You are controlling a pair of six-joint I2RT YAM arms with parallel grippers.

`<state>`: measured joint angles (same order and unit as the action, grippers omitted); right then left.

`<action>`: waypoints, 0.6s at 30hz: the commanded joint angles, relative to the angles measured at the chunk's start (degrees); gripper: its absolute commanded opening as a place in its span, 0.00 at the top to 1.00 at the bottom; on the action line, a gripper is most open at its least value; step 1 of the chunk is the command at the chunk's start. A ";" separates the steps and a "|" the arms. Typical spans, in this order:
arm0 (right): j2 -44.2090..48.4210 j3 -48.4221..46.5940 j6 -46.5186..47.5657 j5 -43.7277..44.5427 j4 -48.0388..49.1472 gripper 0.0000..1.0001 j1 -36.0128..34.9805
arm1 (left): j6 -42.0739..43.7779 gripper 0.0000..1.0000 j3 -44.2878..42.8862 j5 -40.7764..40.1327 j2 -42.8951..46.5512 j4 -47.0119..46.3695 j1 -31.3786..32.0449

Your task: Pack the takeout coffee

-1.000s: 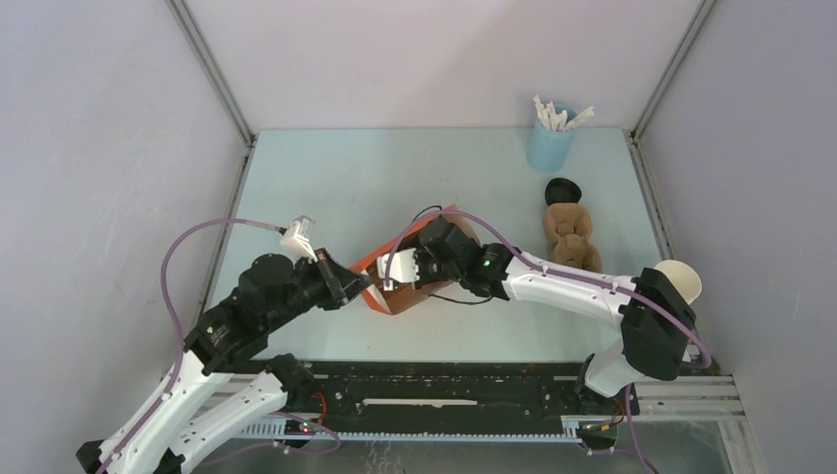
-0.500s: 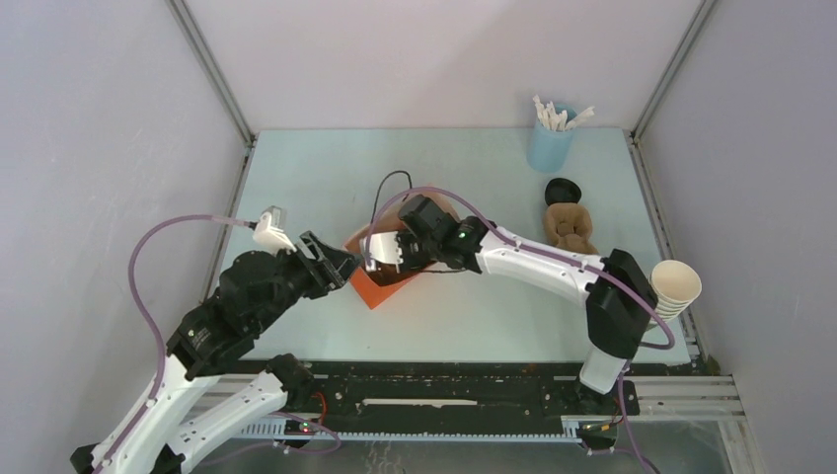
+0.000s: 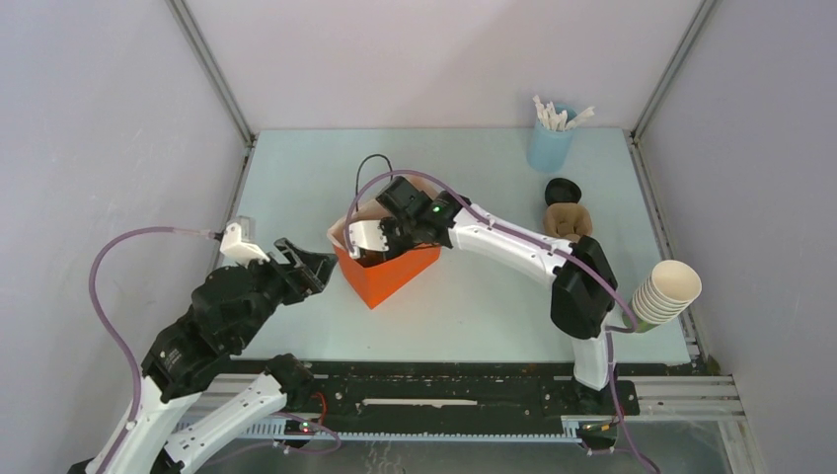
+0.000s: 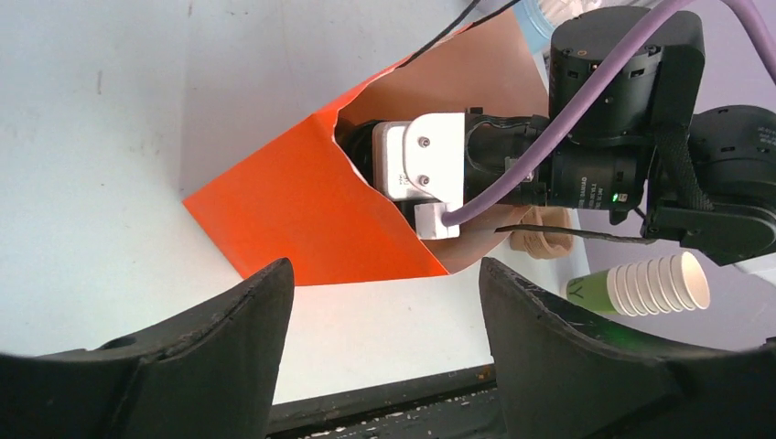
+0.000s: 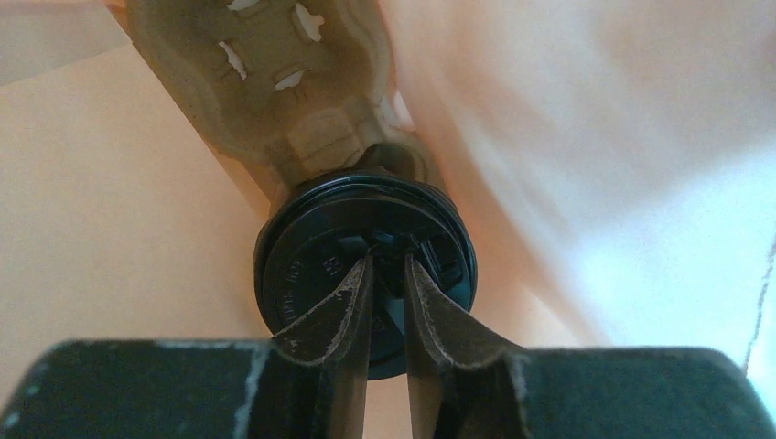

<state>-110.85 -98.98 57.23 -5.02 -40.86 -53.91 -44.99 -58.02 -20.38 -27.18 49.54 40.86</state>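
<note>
The takeout coffee shows only as its round black lid, deep inside the orange bag. It sits in a brown pulp cup carrier. My right gripper reaches into the bag's mouth, its two fingers pinched close together on the raised middle of the lid. In the top view the bag hides those fingers and the cup. My left gripper hangs left of the bag, apart from it. Its jaws are spread wide with only table between them, and the bag's orange wall lies ahead of them.
A pale blue cup of white sticks stands at the back right. A loose black lid and brown pulp carriers lie in front of it. A stack of green cups lies at the table's right edge.
My left gripper let go of the bag's edge, opened wide and drew back to the left. My right arm moved left, and the bag shifted with it and now stands more upright.
</note>
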 commanded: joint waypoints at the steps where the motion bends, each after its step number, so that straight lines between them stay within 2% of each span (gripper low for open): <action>1: -4.77 -6.10 1.59 -2.08 -10.75 0.74 1.02 | 2.10 0.21 -1.76 -3.02 1.00 0.48 0.10; 8: -8.82 -8.50 2.26 -5.80 -13.26 0.76 2.65 | 2.53 0.20 -0.85 -3.41 2.44 0.60 0.07; 18: -13.61 -8.07 1.92 -10.57 -11.98 0.78 4.47 | 2.80 0.20 -0.63 -3.73 3.25 0.81 0.09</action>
<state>-118.65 -108.62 59.35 -14.28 -46.65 -51.13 -43.46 -58.00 -22.59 -24.36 50.72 40.86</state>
